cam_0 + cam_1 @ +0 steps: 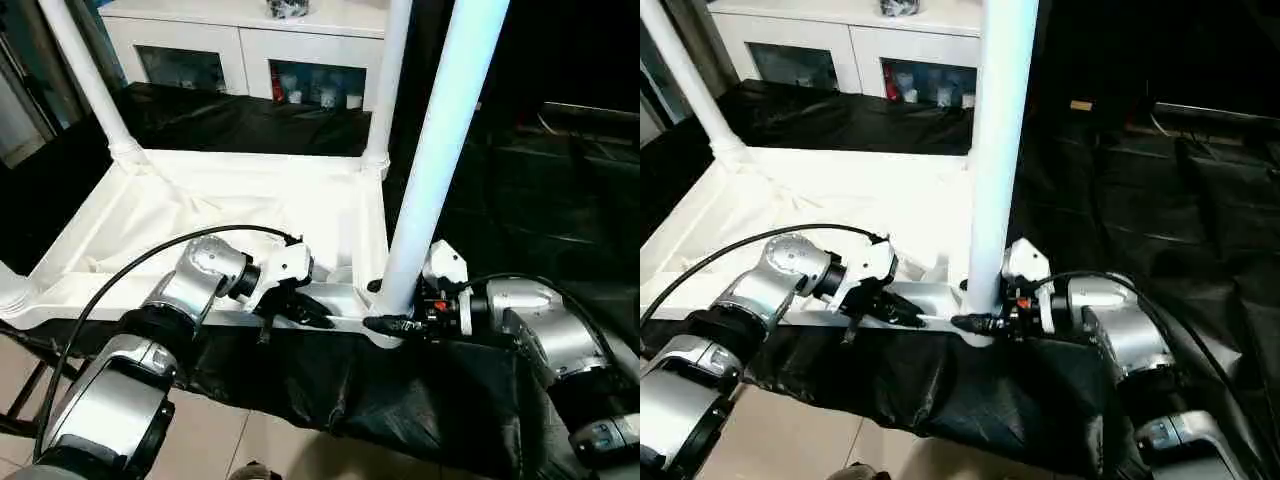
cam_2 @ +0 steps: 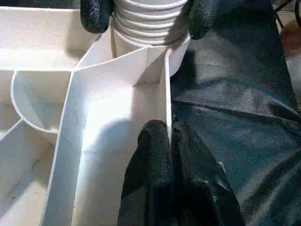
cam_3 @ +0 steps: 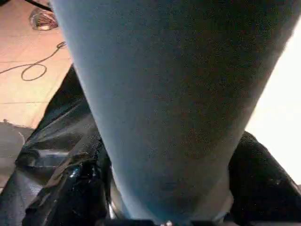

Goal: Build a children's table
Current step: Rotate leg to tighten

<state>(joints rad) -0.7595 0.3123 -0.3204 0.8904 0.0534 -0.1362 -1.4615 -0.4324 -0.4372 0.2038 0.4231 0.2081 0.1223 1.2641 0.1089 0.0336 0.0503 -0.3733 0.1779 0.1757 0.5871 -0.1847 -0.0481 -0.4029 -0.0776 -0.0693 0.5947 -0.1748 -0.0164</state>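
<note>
Standing upright, the long white cylindrical leg point(image 1: 430, 170) sits in the near right corner socket of the upturned white plastic tabletop point(image 1: 230, 205). Right gripper point(image 1: 392, 322) clasps its base; left gripper point(image 1: 300, 312) pinches the near rim closed.

An indoor robot test room with a homelike corner: a work tabletop point(image 1: 250, 125) draped in black sheeting, a white glass-door cabinet point(image 1: 250, 60) holding small items behind it, tan floor tiles point(image 3: 28, 56) and loose cables point(image 3: 35, 70) underfoot.
</note>
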